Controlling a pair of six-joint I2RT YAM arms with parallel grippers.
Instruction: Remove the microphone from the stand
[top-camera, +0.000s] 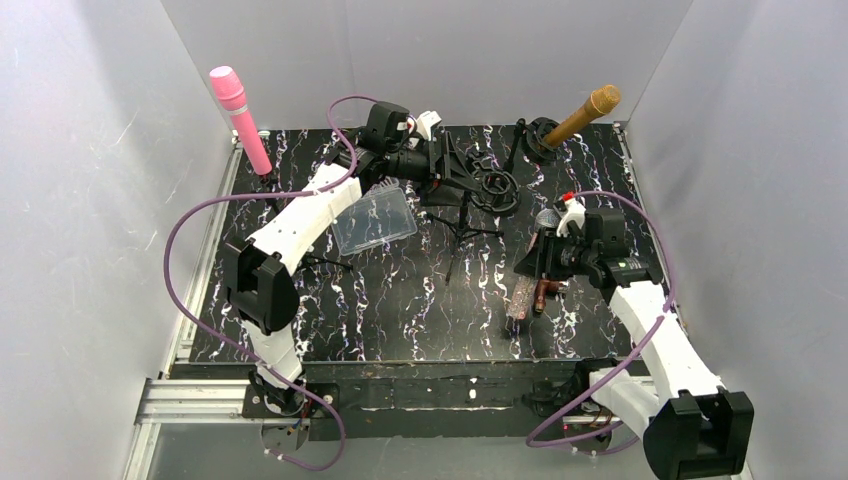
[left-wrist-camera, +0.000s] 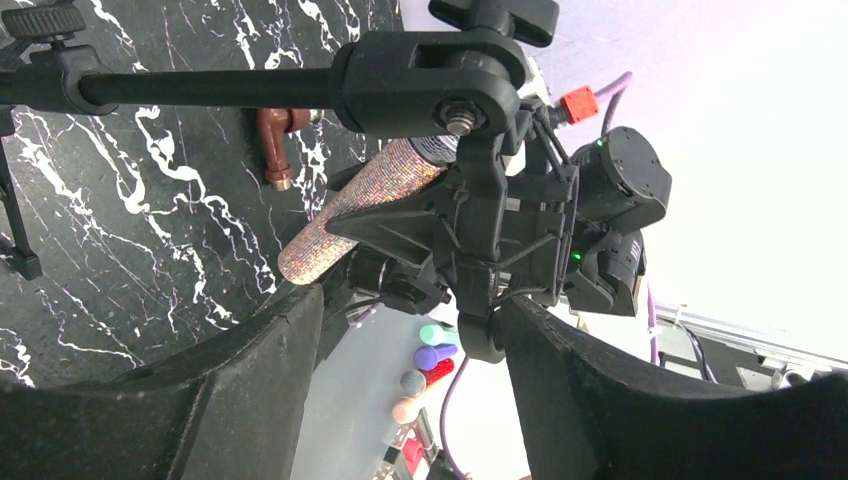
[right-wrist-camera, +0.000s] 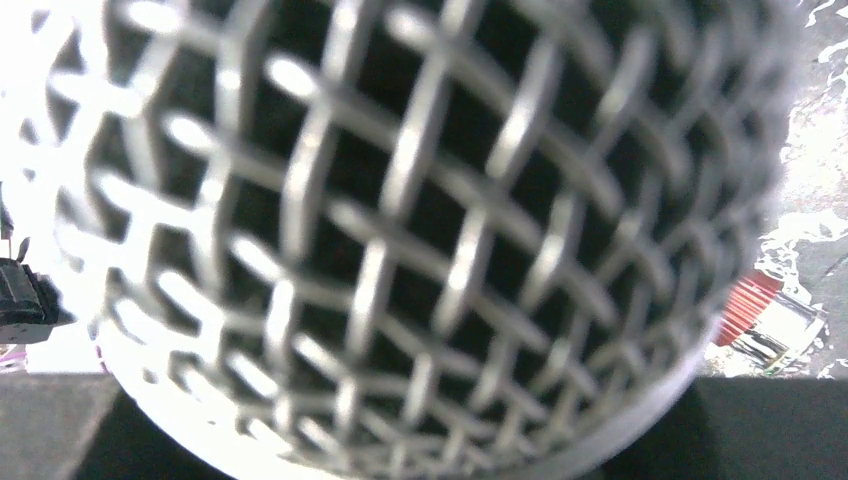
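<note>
**Item 1, stand** (top-camera: 478, 188). Black tripod with a tubular boom and a knobbed swivel joint, matte finish, standing upright on the marbled bench (top-camera: 400, 310). My left gripper (top-camera: 440, 168) sits at its joint end, open, one finger on either side of the hanging clip and pressing on nothing I can see. I judge it is there to brace the stand.

**Item 2, microphone** (top-camera: 522, 295). Glitter-coated cylinder, gritty sparkle, with a rounded woven-wire head. It is clear of the stand, off to its right. My right gripper (top-camera: 552, 258) is clamped across the body, with the tail slanting down toward the bench. I judge it only needs setting down.

**Item 3, surroundings.** Clear plastic box (top-camera: 375, 220) just left of the stand. Pink microphone (top-camera: 238, 115) far left and gold microphone (top-camera: 588, 110) right, both towards the back and each in its own holder.
</note>
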